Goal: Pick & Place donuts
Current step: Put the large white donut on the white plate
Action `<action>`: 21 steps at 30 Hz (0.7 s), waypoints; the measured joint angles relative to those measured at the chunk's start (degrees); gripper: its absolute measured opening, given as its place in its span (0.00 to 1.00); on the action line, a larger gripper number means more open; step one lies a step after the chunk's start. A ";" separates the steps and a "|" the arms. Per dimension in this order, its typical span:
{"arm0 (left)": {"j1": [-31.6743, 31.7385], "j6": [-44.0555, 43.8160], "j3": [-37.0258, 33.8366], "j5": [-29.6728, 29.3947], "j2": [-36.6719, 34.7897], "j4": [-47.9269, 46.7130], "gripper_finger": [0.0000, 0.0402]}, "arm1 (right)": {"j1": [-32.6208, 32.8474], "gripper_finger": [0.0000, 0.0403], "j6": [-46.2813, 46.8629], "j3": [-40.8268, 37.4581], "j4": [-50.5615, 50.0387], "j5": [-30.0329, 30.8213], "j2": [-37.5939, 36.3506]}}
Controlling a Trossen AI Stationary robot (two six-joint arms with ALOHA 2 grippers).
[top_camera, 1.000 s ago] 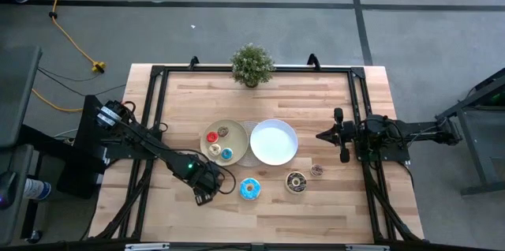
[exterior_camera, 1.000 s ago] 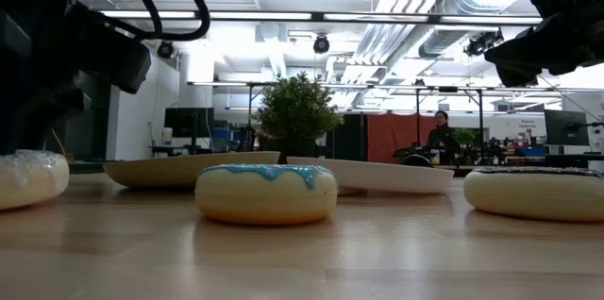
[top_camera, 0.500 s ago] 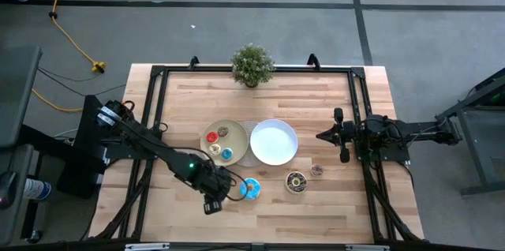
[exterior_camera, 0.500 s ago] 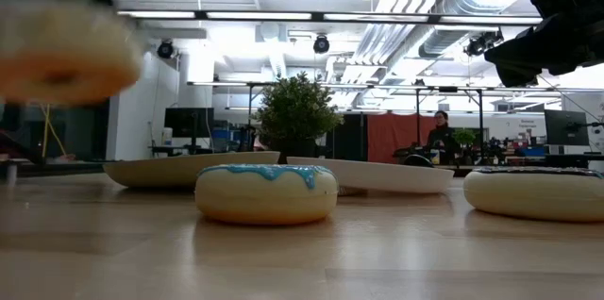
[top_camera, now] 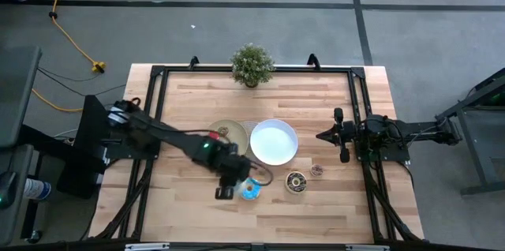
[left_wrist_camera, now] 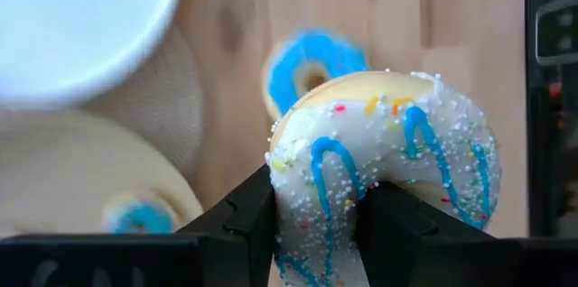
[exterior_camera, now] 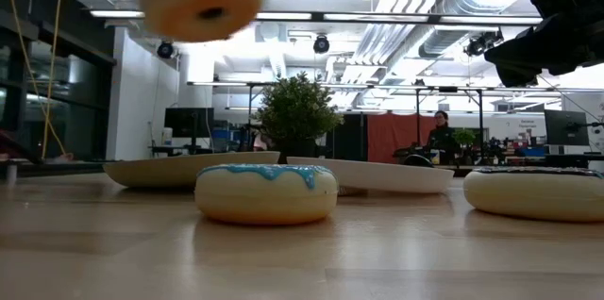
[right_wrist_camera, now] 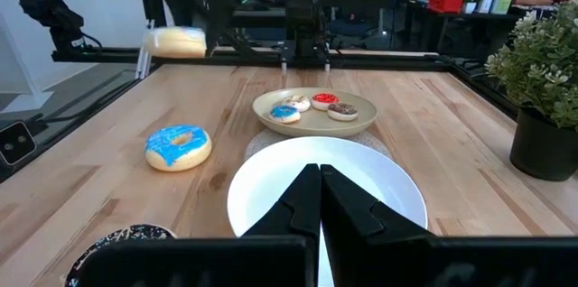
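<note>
Pale planked wood table (top_camera: pixel 268 97), glossy smooth white plate (top_camera: pixel 274 142), sprinkle-roughened icing on held donut (left_wrist_camera: pixel 388 165)

Left arm reaches across the surface (top_camera: pixel 189 211); its pincer (top_camera: pixel 226 192) sits just beside the blue donut (top_camera: pixel 252 190), beige plate (top_camera: pixel 229 132) partly hidden beneath the arm. White plate (top_camera: pixel 274 141) at centre. Dark donut (top_camera: pixel 296 181) and small brown donut (top_camera: pixel 316 170) lie apart. Right pincer (top_camera: pixel 339 135) waits at right edge. Plant (top_camera: pixel 252 65) at the far edge.

White sprinkled donut (left_wrist_camera: pixel 388 170) held aloft; blue donut (top_camera: pixel 250 190) flat on table.
</note>
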 joint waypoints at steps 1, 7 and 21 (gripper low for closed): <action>0.92 2.24 2.36 0.03 1.52 -0.81 0.31 | 0.00 0.00 0.00 0.00 0.00 0.00 0.01; 5.08 12.36 13.55 -0.23 9.23 -7.45 0.31 | 0.02 0.00 -0.01 0.00 -0.02 -0.02 0.28; 13.59 16.56 19.51 -0.34 19.15 -6.24 0.31 | 0.00 0.00 0.01 0.00 -0.16 -0.10 1.89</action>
